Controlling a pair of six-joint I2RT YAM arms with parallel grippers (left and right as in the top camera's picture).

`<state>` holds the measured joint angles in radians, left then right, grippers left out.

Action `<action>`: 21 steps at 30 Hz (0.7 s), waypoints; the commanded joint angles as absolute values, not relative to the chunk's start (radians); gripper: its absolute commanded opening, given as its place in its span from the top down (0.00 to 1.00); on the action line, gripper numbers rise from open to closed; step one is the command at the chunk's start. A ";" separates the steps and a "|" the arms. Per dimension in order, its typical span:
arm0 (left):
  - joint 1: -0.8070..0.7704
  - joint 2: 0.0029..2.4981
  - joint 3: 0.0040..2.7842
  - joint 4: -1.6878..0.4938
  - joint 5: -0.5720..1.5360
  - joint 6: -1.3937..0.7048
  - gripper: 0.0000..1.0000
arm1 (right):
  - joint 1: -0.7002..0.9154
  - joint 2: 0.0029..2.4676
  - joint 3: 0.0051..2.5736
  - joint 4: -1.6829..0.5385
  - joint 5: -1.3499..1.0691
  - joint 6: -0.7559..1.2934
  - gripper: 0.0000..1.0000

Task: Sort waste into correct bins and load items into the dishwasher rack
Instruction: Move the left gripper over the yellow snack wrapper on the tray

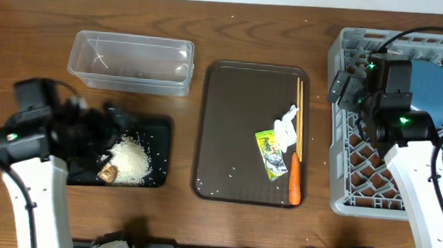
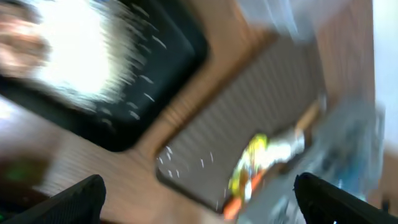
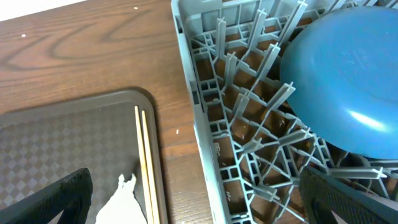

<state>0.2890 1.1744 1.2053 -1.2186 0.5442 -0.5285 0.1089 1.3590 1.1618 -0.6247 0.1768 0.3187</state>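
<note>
Plate point(image 1: 434, 89) in rack point(image 1: 348, 170), rice point(image 1: 134, 162) in tray point(image 1: 159, 128)

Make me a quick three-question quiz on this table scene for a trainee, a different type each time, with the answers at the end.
1. True or false: the blue plate sits in the dishwasher rack.
2. Short answer: which thin wooden pair lies along the right side of the brown serving tray?
3. Multiple choice: the heap of white rice lies in A) the dishwasher rack, B) the black tray, C) the brown serving tray.

Key: 1 true; 2 the chopsticks; 3 B.
</note>
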 commanded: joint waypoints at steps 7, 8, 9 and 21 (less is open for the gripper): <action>-0.196 1.192 1.202 -0.995 0.616 -0.544 0.02 | 0.108 1.353 1.165 -0.625 0.194 0.321 0.01; -0.250 1.202 1.202 -0.968 0.567 -0.599 0.02 | 0.108 1.353 1.165 -0.625 0.194 0.321 0.01; -0.301 1.214 1.202 -0.947 0.511 -0.651 0.02 | 0.108 1.353 1.165 -0.625 0.194 0.321 0.01; -0.710 1.541 1.202 -0.728 0.320 -0.904 0.02 | 0.108 1.353 1.165 -0.625 0.194 0.321 0.01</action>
